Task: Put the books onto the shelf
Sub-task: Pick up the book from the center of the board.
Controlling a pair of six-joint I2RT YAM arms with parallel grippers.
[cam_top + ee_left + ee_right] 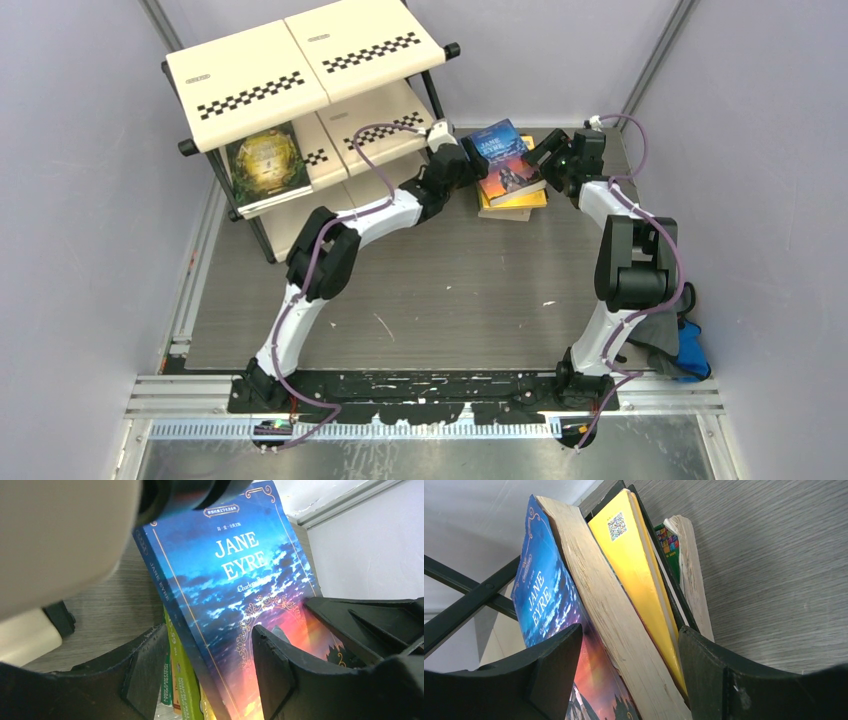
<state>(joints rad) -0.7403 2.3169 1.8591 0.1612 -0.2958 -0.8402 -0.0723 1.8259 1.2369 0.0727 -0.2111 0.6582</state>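
Straddling Jane Eyre paperback [505, 155], top of stack [515, 205], table's [450, 300] far edge: left gripper [460, 158], right gripper [547, 160], jaws apart. Probably light, bendy, slick; you pinch spine-side.

l claw [463, 162] & r claw [547, 160] flank book stack [512, 188]; shelf [300, 62] blocks left side.

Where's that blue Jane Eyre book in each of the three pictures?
Top external: blue book, upper centre, right of the shelf.
Left wrist: blue book fills the middle, cover showing.
Right wrist: blue book left of centre, page edge showing.
Shared landmark: the stack of books beneath it.
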